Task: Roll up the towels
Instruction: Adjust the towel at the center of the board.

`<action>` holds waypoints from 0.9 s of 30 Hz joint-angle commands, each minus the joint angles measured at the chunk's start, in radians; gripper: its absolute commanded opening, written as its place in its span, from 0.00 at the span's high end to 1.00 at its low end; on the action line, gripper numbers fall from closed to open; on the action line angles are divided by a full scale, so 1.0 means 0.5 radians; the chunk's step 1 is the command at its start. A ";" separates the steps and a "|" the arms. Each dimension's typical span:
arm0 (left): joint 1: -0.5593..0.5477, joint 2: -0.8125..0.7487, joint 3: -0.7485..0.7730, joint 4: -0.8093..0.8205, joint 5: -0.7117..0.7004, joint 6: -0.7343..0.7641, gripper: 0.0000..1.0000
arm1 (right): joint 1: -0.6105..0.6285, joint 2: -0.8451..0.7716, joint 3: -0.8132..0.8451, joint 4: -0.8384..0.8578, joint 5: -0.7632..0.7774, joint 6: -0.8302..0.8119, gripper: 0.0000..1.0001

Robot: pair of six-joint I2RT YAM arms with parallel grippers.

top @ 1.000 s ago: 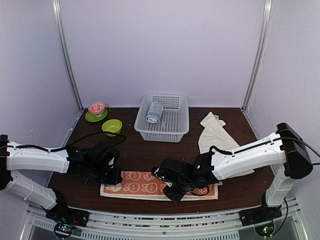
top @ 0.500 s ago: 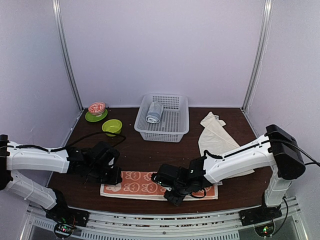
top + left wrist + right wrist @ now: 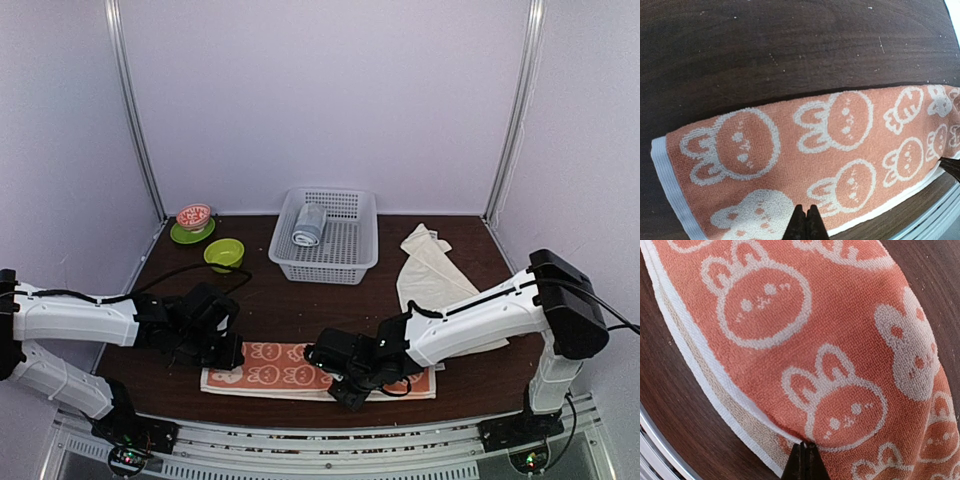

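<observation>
Our right gripper (image 3: 805, 460) has its fingers pressed together, pinching the near hem of the orange bunny towel (image 3: 290, 370). Our left gripper (image 3: 806, 222) is pressed together too, with its tips just above the towel's left end. The towel lies flat, its long axis running left to right along the near edge of the table (image 3: 290, 300). The cream towel (image 3: 432, 275) lies to the right, angled away from us.

My overhead view was softly, evenly lit: pale walls (image 3: 330, 100) bright, the dark desk (image 3: 290, 310) dim, with only faint shadows. Both wrist views looked sharp at centre and bowed toward the edges; the salmon-orange towel (image 3: 805, 150) appeared slightly washed out.
</observation>
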 commanded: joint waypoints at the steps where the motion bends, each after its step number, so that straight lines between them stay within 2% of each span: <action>1: -0.003 0.014 0.010 0.036 -0.025 0.001 1.00 | -0.014 0.008 0.033 -0.016 0.048 0.020 1.00; 14: -0.004 0.040 0.013 0.046 -0.038 -0.004 1.00 | -0.005 -0.268 0.045 -0.087 -0.108 0.014 1.00; 27: -0.003 0.051 -0.004 0.060 -0.029 -0.015 1.00 | 0.019 -0.065 0.016 -0.120 -0.284 -0.035 1.00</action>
